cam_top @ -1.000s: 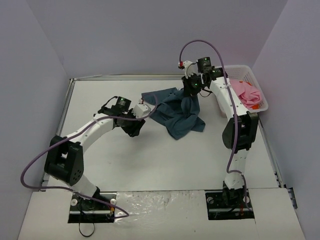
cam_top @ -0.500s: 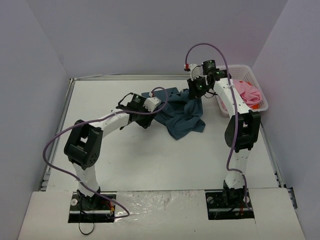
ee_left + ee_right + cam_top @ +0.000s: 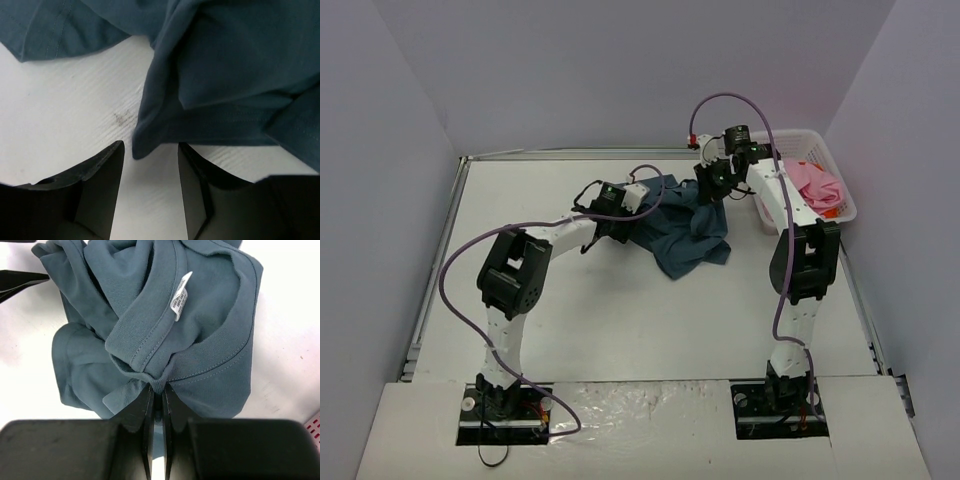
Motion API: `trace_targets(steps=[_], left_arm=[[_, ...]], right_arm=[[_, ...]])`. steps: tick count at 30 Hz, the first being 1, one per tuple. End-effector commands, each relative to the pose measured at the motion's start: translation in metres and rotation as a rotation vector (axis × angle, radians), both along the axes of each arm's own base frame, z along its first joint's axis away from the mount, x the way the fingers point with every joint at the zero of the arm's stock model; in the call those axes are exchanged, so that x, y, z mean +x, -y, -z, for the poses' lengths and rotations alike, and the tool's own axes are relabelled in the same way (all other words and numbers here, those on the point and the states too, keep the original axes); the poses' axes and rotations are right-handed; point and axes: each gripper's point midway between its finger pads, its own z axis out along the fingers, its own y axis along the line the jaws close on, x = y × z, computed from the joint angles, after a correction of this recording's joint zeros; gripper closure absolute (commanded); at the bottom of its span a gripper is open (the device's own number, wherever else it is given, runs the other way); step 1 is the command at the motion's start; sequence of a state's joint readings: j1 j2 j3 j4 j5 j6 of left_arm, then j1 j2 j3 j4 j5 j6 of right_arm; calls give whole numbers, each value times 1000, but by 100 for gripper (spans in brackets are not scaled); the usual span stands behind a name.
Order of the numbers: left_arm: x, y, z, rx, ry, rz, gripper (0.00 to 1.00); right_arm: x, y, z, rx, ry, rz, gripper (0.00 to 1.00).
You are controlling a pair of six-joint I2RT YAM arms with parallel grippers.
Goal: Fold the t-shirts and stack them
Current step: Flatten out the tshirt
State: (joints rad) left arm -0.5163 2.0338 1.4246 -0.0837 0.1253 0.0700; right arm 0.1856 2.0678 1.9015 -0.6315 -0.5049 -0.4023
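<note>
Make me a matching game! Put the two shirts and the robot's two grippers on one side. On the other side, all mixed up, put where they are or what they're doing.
Things:
1. blue shirt
2. pink shirt
3. left gripper
4. right gripper

Places and states:
A. in the white basket
B. crumpled on the table
C. open, holding nothing
D. shut on the blue shirt's collar

Right pairs: 1-B, 2-A, 3-C, 4-D
</note>
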Motion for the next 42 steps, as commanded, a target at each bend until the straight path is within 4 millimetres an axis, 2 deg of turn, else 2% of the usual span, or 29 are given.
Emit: trace_targets(steps=[1, 2, 3, 4, 5, 7, 9, 10, 11, 13, 14, 16, 17, 18, 19, 20, 21, 23, 24, 28, 29, 31, 32, 34, 37, 39, 40, 41, 42], left_arm=[[19, 16, -24, -58, 46, -9, 54], [19, 21, -24, -73, 34, 3, 56], [18, 27, -17, -85, 8, 21, 68], [17, 39, -26, -122, -10, 61, 81], [17, 44, -22, -135, -36, 74, 96], [14, 55, -33, -190, -74, 90, 98], [13, 55, -41, -188, -70, 98, 98], [12, 48, -42, -168, -68, 86, 97], [13, 41, -59, -137, -12, 101, 98], [13, 24, -74, -76, 45, 84, 98], [11, 5, -91, -30, 102, 75, 98], [11, -20, -107, 32, 156, 32, 98], [8, -38, -128, 71, 208, 6, 98], [9, -59, -135, 98, 213, -39, 98], [6, -73, -157, 99, 248, -64, 98], [5, -85, -165, 101, 249, -85, 98], [5, -108, -173, 108, 242, -128, 98], [0, -130, -195, 101, 268, -170, 98], [-3, -144, -200, 107, 267, -193, 98], [-18, -171, -227, 149, 315, -248, 98], [-24, -176, -241, 147, 347, -258, 98], [-32, -186, -254, 167, 378, -286, 98], [-38, -190, -266, 172, 406, -291, 98], [-47, -196, -275, 184, 416, -302, 98], [-69, -202, -294, 179, 456, -295, 98], [-78, -205, -294, 185, 464, -286, 98], [-87, -207, -302, 177, 487, -287, 98], [-91, -207, -297, 177, 479, -277, 98], [-96, -206, -297, 173, 475, -267, 98]], right_arm=[[-3, 5, -13, 6, 22, -8, 100], [-3, 6, -11, 3, 20, -7, 100], [-2, 7, -10, 3, 19, -5, 100], [-1, 8, -9, 2, 15, 0, 100], [0, 10, -8, 4, 14, 5, 100], [1, 13, -8, -2, 13, 11, 100], [3, 17, -12, -5, 25, 20, 100], [2, 19, -15, -5, 32, 25, 100], [4, 25, -19, -4, 42, 37, 100], [5, 31, -30, 7, 63, 48, 100], [5, 36, -34, 9, 71, 60, 100], [7, 42, -49, 14, 103, 72, 100], [7, 44, -54, 20, 113, 77, 100], [8, 49, -59, 23, 124, 88, 100], [8, 51, -70, 31, 147, 92, 100], [8, 52, -76, 40, 157, 96, 100], [8, 57, -81, 48, 168, 105, 100], [7, 59, -92, 61, 187, 111, 100], [7, 60, -96, 68, 194, 114, 100], [1, 62, -113, 87, 218, 134, 100], [-1, 63, -116, 91, 221, 136, 100], [-5, 60, -127, 103, 242, 131, 100], [-7, 60, -130, 109, 244, 131, 100], [-13, 58, -142, 124, 264, 127, 100], [-24, 55, -146, 143, 264, 109, 100], [-31, 52, -137, 149, 236, 100, 100], [-34, 51, -132, 155, 220, 95, 100], [-37, 51, -127, 155, 205, 90, 100], [-43, 50, -113, 146, 175, 72, 96]])
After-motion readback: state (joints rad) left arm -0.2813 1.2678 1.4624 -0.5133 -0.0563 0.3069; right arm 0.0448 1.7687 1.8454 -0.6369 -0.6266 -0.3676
